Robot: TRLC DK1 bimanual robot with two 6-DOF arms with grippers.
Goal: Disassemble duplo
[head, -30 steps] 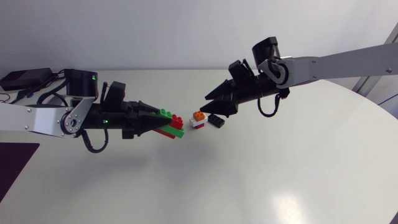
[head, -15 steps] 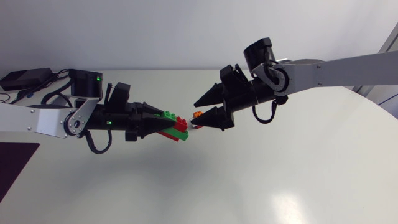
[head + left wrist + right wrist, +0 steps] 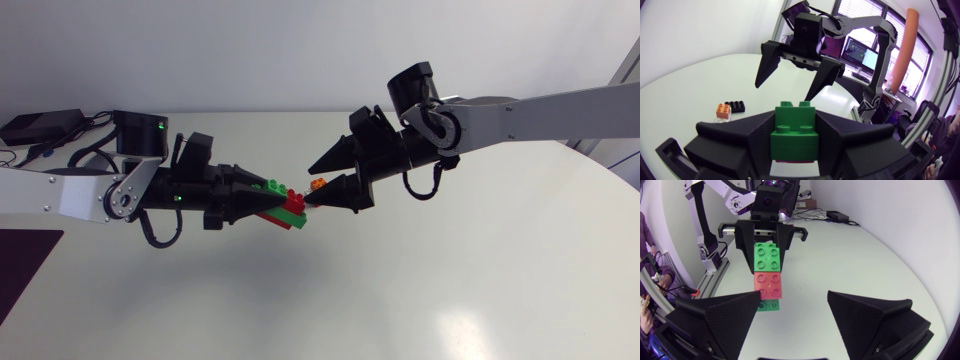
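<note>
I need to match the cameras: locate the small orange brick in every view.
Head view: orange brick on the table, just past the red brick.
Left wrist view: ahead of the gripper, beside a black brick.
Right wrist view: not in it.
Shared landmark: the green brick held in the left gripper.

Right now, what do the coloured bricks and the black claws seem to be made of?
The bricks: likely hard moulded plastic, glossy, with crisp studs. The right claw and left claw: probably matte plastic, perhaps printed, given their grainy, dull surface.
</note>
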